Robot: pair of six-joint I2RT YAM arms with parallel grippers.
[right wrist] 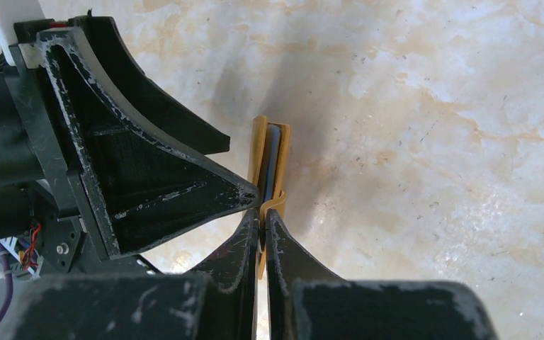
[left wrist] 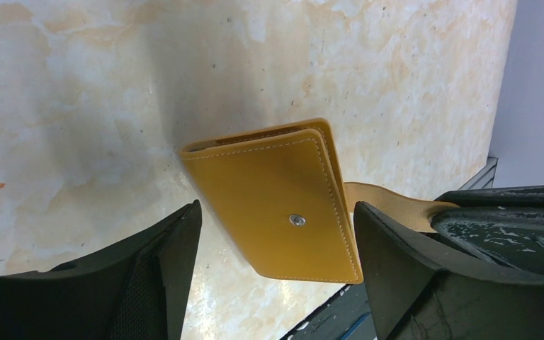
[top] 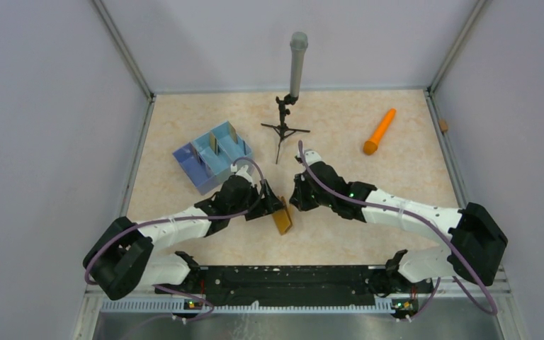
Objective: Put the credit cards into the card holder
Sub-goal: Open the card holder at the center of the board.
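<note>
Right jaws tight on card holder [right wrist: 270, 159]

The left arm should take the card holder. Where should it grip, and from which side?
Probably pinch the card holder across its two broad faces, coming over an edge away from the tab that the right gripper holds. It is folded thin and flat; the open left gripper spans it edge to edge.

card holder [left wrist: 269, 205]: smooth stitched leather-look, metal snap [left wrist: 297, 220] | table [left wrist: 78, 106]: glossy marbled | jaws: scuffed matt black plastic
</note>
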